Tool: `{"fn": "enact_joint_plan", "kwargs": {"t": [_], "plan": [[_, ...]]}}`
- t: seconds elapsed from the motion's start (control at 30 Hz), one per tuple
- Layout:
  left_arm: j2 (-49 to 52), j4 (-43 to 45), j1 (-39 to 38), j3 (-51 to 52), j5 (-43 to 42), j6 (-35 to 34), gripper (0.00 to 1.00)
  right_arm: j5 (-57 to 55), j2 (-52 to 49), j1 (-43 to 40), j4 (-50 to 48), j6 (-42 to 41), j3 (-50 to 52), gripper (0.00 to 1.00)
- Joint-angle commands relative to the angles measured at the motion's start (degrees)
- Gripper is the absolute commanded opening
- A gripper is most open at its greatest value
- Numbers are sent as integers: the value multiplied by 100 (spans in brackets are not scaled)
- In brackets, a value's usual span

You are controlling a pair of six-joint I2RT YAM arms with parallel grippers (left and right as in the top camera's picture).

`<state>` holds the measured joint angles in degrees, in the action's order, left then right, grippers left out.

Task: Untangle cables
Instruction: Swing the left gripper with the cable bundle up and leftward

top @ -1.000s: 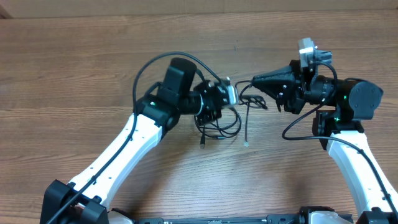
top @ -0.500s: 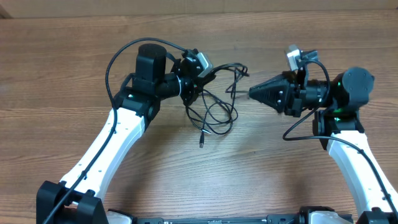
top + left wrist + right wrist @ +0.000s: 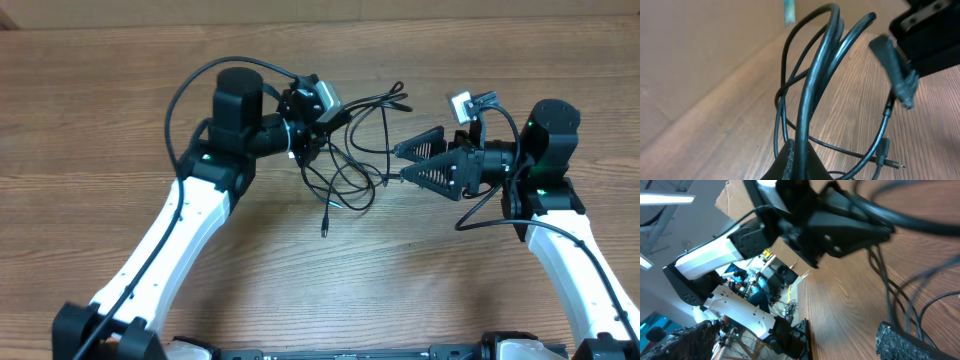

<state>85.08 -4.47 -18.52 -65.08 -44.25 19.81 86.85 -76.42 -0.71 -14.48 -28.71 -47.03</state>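
Hanging from my left claw (image 3: 325, 125), the bunch of thin black flexible cables (image 3: 360, 150) fans out to that claw's right in several overlapping loops. One loose end with its small plug (image 3: 325, 231) trails away from the claw toward the near side of the brown wood-grain counter (image 3: 100, 60). My left claw is pressed together, pinching the strands where they gather; the left wrist view shows them rising out of the pinch in a tall arch. My right claw (image 3: 401, 162) is spread wide just past the loops, on the side away from the left claw, and grips nothing. I judge these cords light, limp and a little slick. They should sag and slide rather than keep a shape, and a hard yank could tighten the crossings. The best hold looks like a single outer loop or a free end near its plug, well away from the left claw's pinch, so one strand can be drawn out alone.
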Motion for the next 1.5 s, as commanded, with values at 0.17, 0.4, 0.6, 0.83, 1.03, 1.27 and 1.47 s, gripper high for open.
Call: {"fn": "enact_joint_plan", "kwargs": {"t": [0.17,0.4,0.6,0.83,1.03,1.27,1.47], "plan": [[-935,46,387,-63,-109,-57,4,22,11,-11,291,387,-22,100],[-1585,0,656,-63,216,-57,4,-382,11,-11,1292,1001,-22,100],[-2009,-238,737,-63,1325,-57,4,-850,11,-11,1869,1126,-22,100],[-2328,-669,737,-63,4085,33,4,-994,11,-11,2068,1274,-22,100],[-2334,-999,737,-63,6314,479,4,-1147,11,-11,2070,1274,-22,100],[-2332,-911,737,-63,7451,1329,4,-1270,11,-11,2068,1272,-22,100],[-2332,-514,737,-63,8181,1615,4,-1331,11,-11,2087,1272,-22,100]]}}
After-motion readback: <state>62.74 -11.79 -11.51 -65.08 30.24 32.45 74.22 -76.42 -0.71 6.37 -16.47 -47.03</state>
